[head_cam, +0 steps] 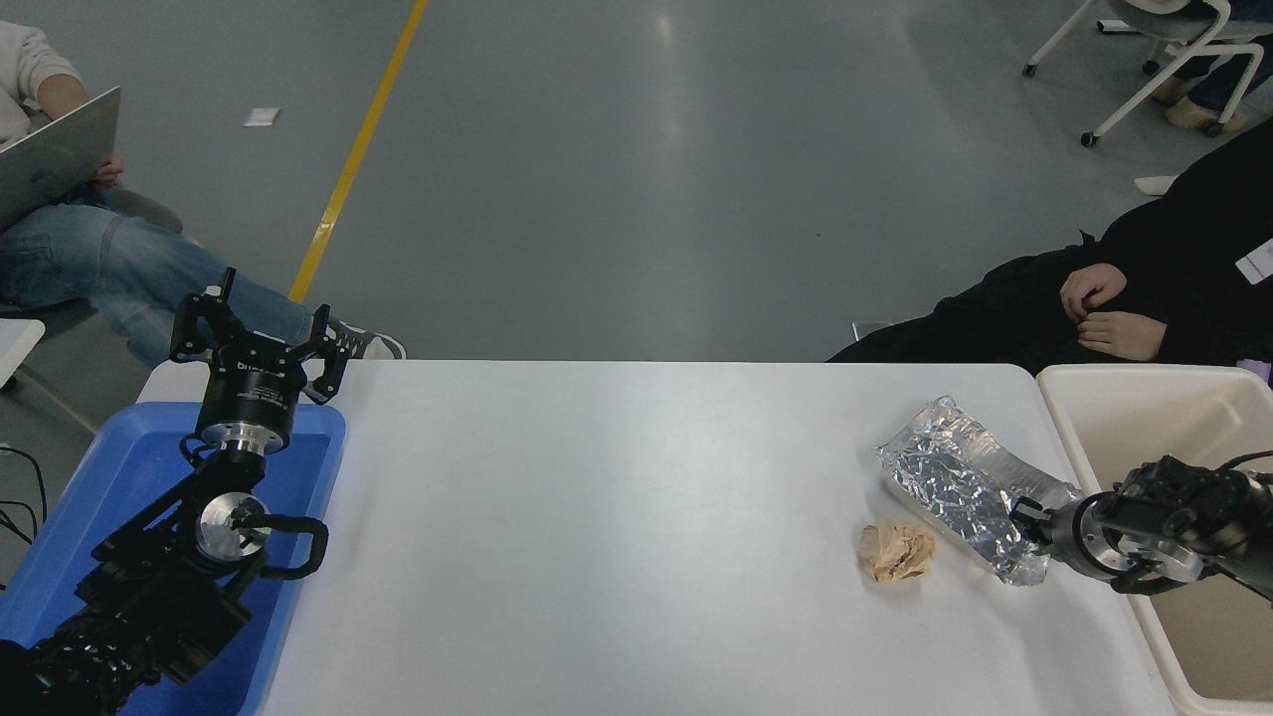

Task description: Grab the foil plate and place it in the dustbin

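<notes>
The foil plate, crinkled and silver, lies at the right of the white table with its left side tipped up. My right gripper comes in from the right edge and is shut on the plate's right rim, just left of the dustbin. The dustbin is a cream bin standing against the table's right end; its right part is cut off by the picture edge. My left gripper is parked at the lower left, open and empty.
A crumpled tan paper ball lies just left of the plate's near end. A blue tray sits under the left arm. A person in black sits behind the bin. Another person with a laptop sits at the far left.
</notes>
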